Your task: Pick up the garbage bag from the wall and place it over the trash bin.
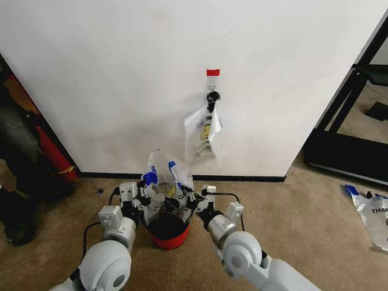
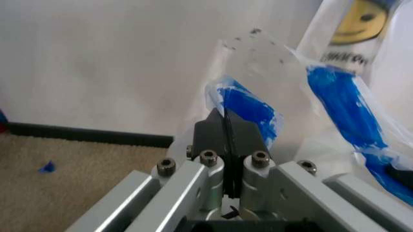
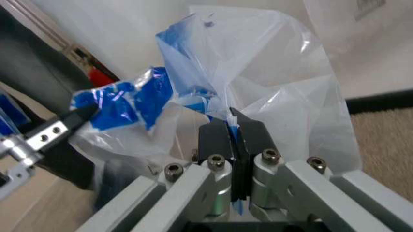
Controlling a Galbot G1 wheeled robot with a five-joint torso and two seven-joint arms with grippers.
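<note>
The bag [image 1: 162,173] hangs just above the bin [image 1: 167,229], each blue handle pinched between the closed jaws of the left gripper [image 2: 225,126] and right gripper [image 3: 233,131]; placing seems underway, calling for spreading its mouth over the rim.

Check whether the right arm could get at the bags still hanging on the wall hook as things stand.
Probably not: the right gripper is shut on the garbage bag, held with the left gripper over the trash bin. The hanging bags sit higher on the wall, otherwise unobstructed.

Garbage bag [image 1: 165,173] held upright over red trash bin [image 1: 168,233].
</note>
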